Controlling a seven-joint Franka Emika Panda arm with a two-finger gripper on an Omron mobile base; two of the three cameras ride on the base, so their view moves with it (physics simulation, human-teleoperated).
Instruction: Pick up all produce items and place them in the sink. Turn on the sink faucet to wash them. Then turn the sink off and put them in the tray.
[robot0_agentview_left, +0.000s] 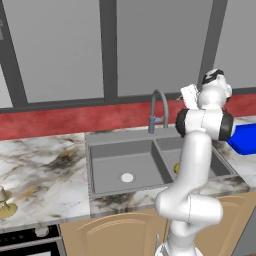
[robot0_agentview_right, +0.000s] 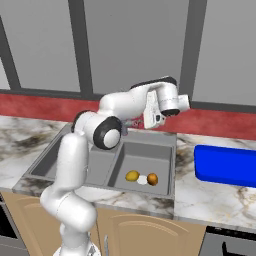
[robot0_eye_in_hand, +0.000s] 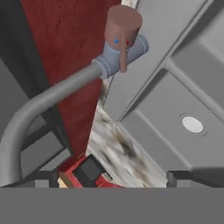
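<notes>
Sink (robot0_agentview_left: 125, 160) sits centre of the left base view, long axis running left-right along the counter (robot0_agentview_left: 40, 170), two basins side by side w/ a pale drain in each. In the right base view the right basin holds both fruits: yellow fruit (robot0_agentview_right: 132, 175) left of the drain, long axis roughly left-right in frame, orange fruit (robot0_agentview_right: 152, 179) right of the drain; both lie just beside the drain, apart from each other. Faucet (robot0_agentview_left: 158, 111) stands at the back edge behind the divider, upper centre of the left base view, its arched spout curving over to the right and down. In the hand view the faucet pipe sweeps from lower left up to a valve body at top centre, w/ a brownish handle (robot0_eye_in_hand: 124, 35) on it, its thin lever pointing down in frame. Blue tray (robot0_agentview_right: 226, 165) lies on the counter at right-centre of the right base view, long axis left-right, well apart from the fruit. Gripper (robot0_agentview_right: 151, 116) is up near the faucet, centre of the right base view; its tips show at the bottom corners of the hand view, spread wide, holding nothing and touching nothing that can be seen.
</notes>
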